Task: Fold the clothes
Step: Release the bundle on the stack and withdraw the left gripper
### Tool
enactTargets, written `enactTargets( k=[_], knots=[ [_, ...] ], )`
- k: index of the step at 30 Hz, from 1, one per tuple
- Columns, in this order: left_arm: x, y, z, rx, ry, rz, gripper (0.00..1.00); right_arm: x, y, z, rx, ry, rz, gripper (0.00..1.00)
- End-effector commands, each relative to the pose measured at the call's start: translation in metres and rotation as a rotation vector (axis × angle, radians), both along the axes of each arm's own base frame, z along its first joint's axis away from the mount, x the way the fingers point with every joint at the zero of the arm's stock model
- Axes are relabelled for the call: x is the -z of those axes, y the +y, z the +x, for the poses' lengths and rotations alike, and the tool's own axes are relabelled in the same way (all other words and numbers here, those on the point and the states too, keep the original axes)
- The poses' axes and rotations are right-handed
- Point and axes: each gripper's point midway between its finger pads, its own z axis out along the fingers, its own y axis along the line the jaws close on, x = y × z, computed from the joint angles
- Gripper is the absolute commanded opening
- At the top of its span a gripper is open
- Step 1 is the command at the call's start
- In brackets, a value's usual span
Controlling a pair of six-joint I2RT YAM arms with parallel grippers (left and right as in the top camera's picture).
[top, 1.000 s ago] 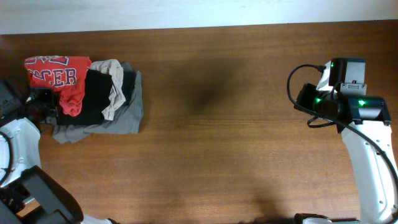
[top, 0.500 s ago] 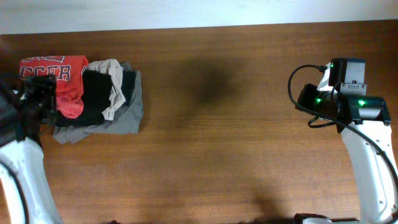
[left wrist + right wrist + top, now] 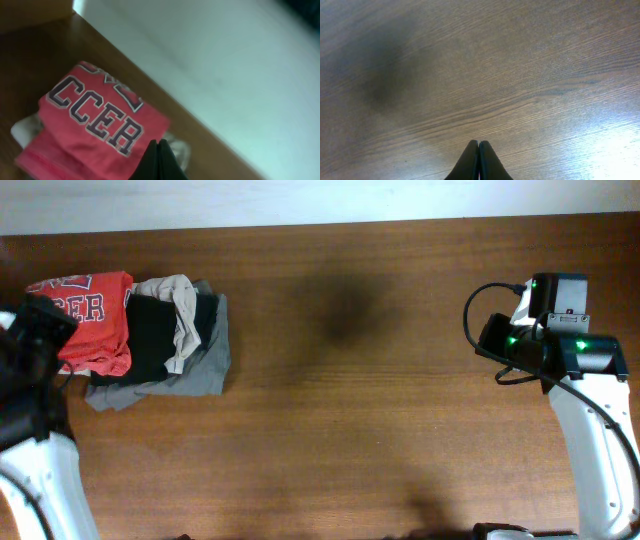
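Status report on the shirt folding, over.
Left hand shut beside red T-shirt; right hand shut over table. T-shirt bunched, unfolded, atop garment pile. Nothing blocking.

Wooden table [image 3: 380, 420] — heap of garments [image 3: 150, 345] at left end; grey garment [image 3: 208, 362] lowest

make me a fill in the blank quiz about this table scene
1. The red-orange T-shirt lies at the ____ edge of the overhead view.
2. Its dark lettering reads ____ in the left wrist view.
3. The left claw and the right claw are both ____.
Missing words: left; CCER; shut
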Motion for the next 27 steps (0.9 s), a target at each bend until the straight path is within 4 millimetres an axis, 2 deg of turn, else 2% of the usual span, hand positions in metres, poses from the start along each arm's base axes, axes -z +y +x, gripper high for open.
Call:
enactTargets(
  k=[1, 2, 3, 5, 8, 12, 15, 18, 21, 23, 27],
  knots=[
    [0.056, 0.001, 0.037, 0.160, 0.185, 0.239, 0.01, 0.001, -0.003, 0.000, 0.011, 0.002, -0.005, 0.05],
    [0.070, 0.001, 0.044, 0.177, 0.220, 0.254, 0.01, 0.001, -0.003, 0.000, 0.014, 0.005, -0.003, 0.05],
    [0.095, 0.001, 0.054, 0.204, 0.283, 0.289, 0.00, 0.002, -0.002, -0.001, 0.012, 0.009, 0.000, 0.05],
    [0.124, 0.000, 0.067, 0.247, 0.353, 0.348, 0.01, 0.003, -0.002, -0.003, 0.012, 0.020, 0.002, 0.05],
    [0.174, -0.010, 0.081, 0.317, 0.465, 0.392, 0.00, 0.004, -0.002, -0.005, 0.012, 0.028, 0.003, 0.05],
    [0.249, -0.041, 0.079, 0.410, 0.662, 0.382, 0.01, 0.004, -0.001, -0.006, 0.013, 0.031, 0.008, 0.05],
    [0.280, -0.059, 0.076, 0.455, 0.740, 0.377, 0.01, 0.005, 0.000, -0.006, 0.009, 0.031, 0.015, 0.05],
    [0.291, -0.073, 0.077, 0.489, 0.758, 0.381, 0.00, 0.005, 0.000, -0.007, 0.009, 0.036, 0.014, 0.05],
    [0.284, -0.077, 0.080, 0.481, 0.753, 0.414, 0.00, 0.005, 0.000, -0.007, 0.009, 0.036, 0.014, 0.05],
    [0.268, -0.075, 0.082, 0.451, 0.749, 0.453, 0.01, 0.005, 0.000, -0.007, 0.009, 0.037, 0.015, 0.05],
    [0.215, -0.074, 0.092, 0.405, 0.670, 0.508, 0.01, 0.005, 0.000, -0.007, 0.009, 0.037, 0.015, 0.05]
  ],
)
